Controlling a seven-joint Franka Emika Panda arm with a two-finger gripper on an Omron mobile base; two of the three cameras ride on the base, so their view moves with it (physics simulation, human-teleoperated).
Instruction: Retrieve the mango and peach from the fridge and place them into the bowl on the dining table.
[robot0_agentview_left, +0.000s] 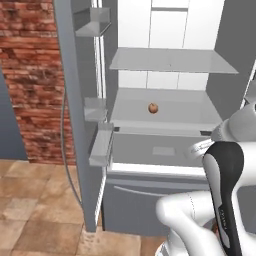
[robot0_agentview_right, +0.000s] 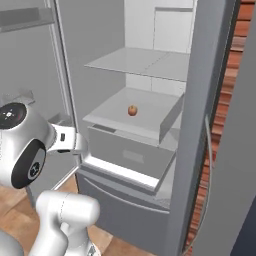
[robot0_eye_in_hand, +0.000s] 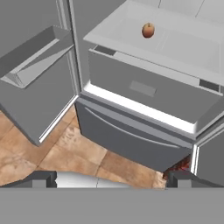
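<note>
Status: early stage. I have the fridge (robot0_agentview_left: 165, 100) standing with both doors swung wide, so access is done; no fruit is in my grasp and nothing has gone to the bowl or the dining table as far as these views let me judge.

Hand (robot0_eye_in_hand: 111, 177): spread to its widest, empty, hanging low in front of the fridge and looking down and in at the shelves.

Fridge contents, lower glass shelf (robot0_agentview_right: 135, 117): one small round orange-pink fruit, which I take to be the peach (robot0_agentview_left: 153, 108), sitting alone near the middle of the shelf, well apart from the hand. It is small in every view, so I hold that identification loosely.

Upper glass shelf (robot0_agentview_left: 170, 61): bare on the part I can see.

Door bins (robot0_agentview_left: 102, 142) on the left door: nothing visible inside.

Mango: unlocated; I cannot place it.

Remaining: grasp the peach, find the mango, carry both to the bowl.
</note>
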